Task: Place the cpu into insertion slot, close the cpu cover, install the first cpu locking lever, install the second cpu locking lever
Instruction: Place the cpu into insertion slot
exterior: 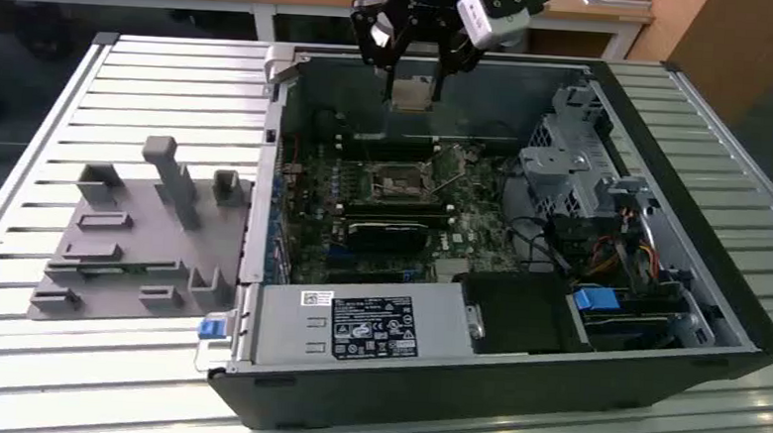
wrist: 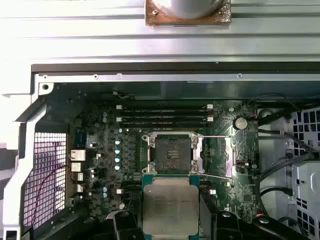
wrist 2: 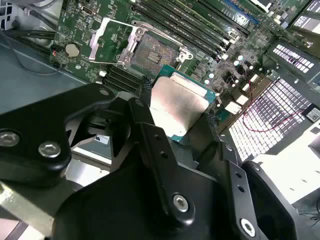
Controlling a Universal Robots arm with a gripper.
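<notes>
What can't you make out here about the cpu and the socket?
- The cpu underside: faces away in both wrist views.
- Its near edge: covered by the fingers in the second wrist view.
- The socket pins: too small in the exterior view.
</notes>
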